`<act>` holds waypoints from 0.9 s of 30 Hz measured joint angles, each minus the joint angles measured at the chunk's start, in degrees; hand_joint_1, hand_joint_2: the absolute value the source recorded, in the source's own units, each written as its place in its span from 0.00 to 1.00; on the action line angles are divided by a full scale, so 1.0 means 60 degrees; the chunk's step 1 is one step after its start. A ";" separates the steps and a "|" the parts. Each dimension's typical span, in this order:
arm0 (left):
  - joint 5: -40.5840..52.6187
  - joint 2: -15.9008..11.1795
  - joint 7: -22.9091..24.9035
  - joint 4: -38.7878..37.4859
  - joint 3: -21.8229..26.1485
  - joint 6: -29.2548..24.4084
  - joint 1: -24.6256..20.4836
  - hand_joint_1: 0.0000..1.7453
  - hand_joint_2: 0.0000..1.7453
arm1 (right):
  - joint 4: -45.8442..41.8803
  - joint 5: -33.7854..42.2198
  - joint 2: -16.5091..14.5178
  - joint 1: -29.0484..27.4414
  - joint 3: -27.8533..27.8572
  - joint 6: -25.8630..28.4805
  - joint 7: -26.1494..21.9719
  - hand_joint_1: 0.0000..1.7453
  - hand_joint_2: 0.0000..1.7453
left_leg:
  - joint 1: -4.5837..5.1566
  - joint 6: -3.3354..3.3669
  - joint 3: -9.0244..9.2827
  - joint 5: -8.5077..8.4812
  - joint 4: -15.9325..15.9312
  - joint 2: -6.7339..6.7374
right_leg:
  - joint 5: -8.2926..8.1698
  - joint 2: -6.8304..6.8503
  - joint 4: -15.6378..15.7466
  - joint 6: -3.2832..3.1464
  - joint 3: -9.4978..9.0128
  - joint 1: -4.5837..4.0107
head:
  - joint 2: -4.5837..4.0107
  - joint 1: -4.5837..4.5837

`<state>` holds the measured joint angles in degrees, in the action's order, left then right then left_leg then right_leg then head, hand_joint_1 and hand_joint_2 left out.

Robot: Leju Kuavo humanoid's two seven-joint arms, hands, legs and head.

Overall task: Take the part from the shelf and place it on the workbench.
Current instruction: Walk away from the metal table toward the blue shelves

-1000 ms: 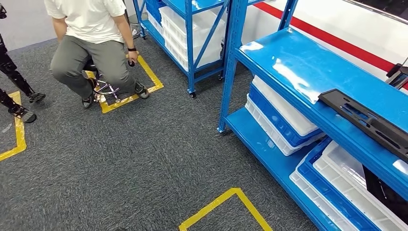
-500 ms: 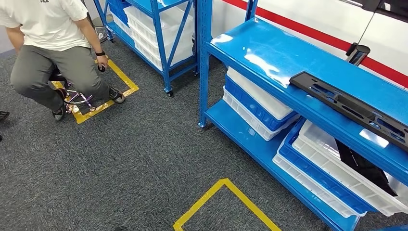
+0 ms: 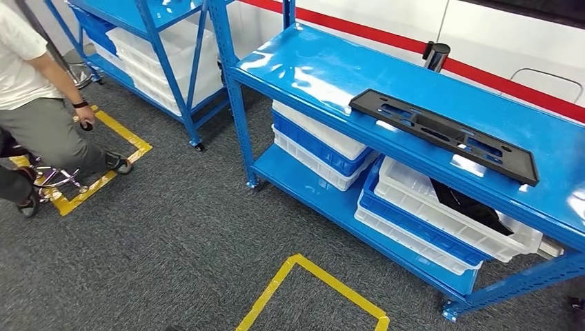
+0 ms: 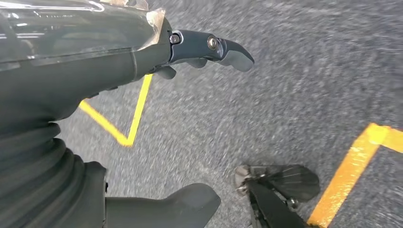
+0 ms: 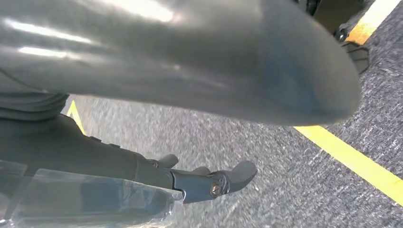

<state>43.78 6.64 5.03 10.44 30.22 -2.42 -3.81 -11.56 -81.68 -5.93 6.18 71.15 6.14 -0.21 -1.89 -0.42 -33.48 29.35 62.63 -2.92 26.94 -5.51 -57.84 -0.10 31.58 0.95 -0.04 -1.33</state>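
On the right of the scene stood a blue shelf (image 3: 310,69), its top level bearing the long black part (image 3: 441,133), which lay flat toward the right end. Beneath it sat white and blue bins (image 3: 441,214). Far left, a person (image 3: 34,110) sat on a stool. Both the left hand (image 4: 157,71) and right hand (image 5: 190,183) hung over grey carpet, fingers apart, holding nothing.
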 joint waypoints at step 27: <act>0.0207 -0.0030 0.0061 -0.0019 0.0137 0.0010 -0.0199 0.00 1.00 | 0.0000 0.0188 -0.0005 0.0072 -0.0011 0.0033 0.0147 0.00 0.00 | 0.0008 -0.0087 -0.0628 0.1285 0.1939 0.0462 | -0.0089 0.0510 0.0051 -0.0019 0.0086 0.0030 | 0.0000 -0.0004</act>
<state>45.02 6.46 5.39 10.33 31.04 -2.36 -5.00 -11.56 -80.55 -5.96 6.62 71.08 6.34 0.68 -1.84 -0.94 -37.25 37.06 74.26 -0.15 26.40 -2.45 -57.54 -0.21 32.10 1.13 -0.04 -1.35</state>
